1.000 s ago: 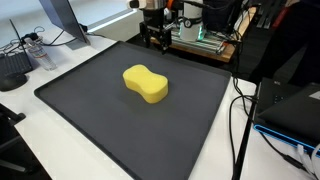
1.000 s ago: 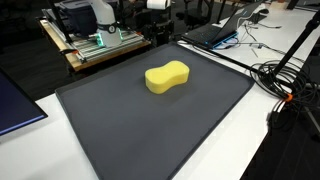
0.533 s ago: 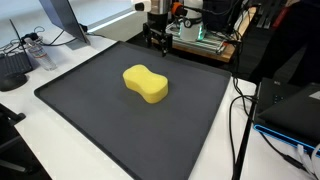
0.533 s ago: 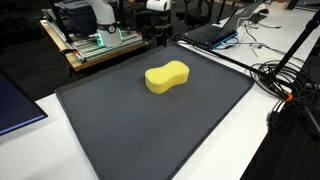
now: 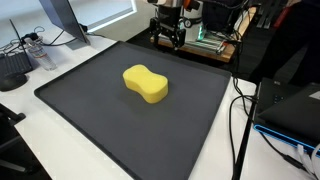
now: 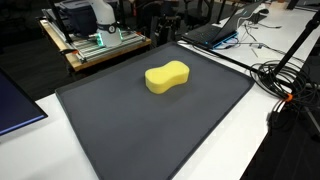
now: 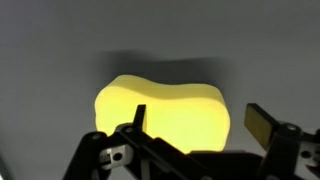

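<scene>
1. The yellow peanut-shaped foam sponge (image 5: 146, 84) lies near the middle of the dark grey flat mat (image 5: 95, 125).
2. The black gripper (image 5: 168, 40) hangs well above the sponge.
3. Its fingers (image 7: 137, 118) stand spread, holding nothing.

This looks like a robotics lab. In an exterior view, a white table (image 5: 60, 150) carries a black mat (image 5: 190, 120), with a monitor (image 5: 62, 20) at 10 o'clock. In an exterior view, the white robot arm's base on a wooden board stands at 11 o'clock, a laptop (image 6: 215, 32) at 1 o'clock, and tangled cables (image 6: 285, 80) at 3 o'clock.
</scene>
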`<state>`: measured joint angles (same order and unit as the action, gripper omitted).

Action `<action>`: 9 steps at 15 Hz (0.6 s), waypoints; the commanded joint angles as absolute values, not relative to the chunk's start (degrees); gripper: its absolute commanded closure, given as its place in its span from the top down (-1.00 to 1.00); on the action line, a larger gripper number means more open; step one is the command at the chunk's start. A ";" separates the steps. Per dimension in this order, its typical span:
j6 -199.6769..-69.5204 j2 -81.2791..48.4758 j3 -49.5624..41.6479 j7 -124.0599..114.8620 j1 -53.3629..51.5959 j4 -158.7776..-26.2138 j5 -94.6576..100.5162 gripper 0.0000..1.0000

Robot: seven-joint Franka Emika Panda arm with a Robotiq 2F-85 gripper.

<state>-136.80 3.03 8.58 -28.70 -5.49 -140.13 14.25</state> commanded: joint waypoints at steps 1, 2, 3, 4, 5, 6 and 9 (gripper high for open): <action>-127.57 3.12 10.17 -27.01 -7.17 -133.98 17.10 1.00; -124.89 2.52 10.62 -25.79 -7.68 -131.84 17.30 1.00; -122.54 2.13 11.03 -25.14 -8.12 -129.90 17.91 1.00; -119.47 1.66 11.53 -24.28 -8.65 -127.61 18.45 1.00; -117.11 1.31 11.95 -23.31 -9.12 -125.61 19.21 1.00; -114.45 0.80 12.34 -22.64 -9.54 -123.49 19.94 1.00; -107.81 -1.39 13.53 -20.85 -11.02 -117.25 22.39 1.00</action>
<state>-114.12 2.10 12.72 -22.67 -9.67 -124.03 19.42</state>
